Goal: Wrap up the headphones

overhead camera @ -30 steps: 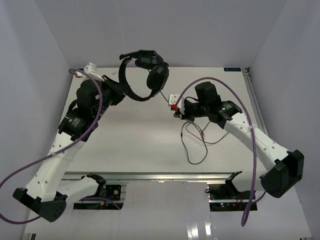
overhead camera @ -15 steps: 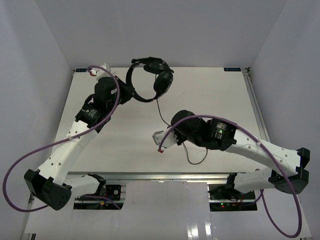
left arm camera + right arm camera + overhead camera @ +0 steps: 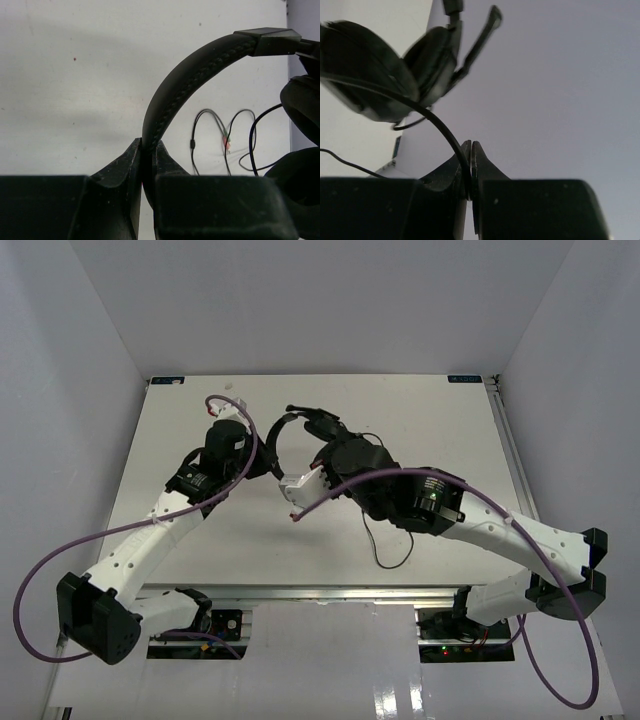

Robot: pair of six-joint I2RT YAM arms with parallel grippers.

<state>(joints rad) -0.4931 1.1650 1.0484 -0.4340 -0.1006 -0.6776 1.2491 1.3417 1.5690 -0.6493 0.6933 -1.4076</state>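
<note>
The headphones [image 3: 271, 443] sit over the far middle of the tabletop [image 3: 460, 420], with the thin headband pinched edge-on in the left hand [image 3: 148, 150], whose jaws are closed tight on it. From the left hand the band arches away, and both padded ear cups are at its far end, to the right of that hand.

The left wrist view shows the band's stitched surface and, past it, loose loops of the cord [image 3: 192, 145] lying flat on the tabletop with a small reddish tip. The top view does not show that detail. The right wrist view alone shows the right hand [image 3: 470, 167] clamped on the cord a short run above the cups, which hang close together against the grey wall.

From above, the right arm crosses right of the left hand and covers most of the cups and its own fingers. A purple cable [image 3: 440, 476] loops over that arm. The cord's slack trails on the tabletop, right of the left hand and nearer the bases.
</note>
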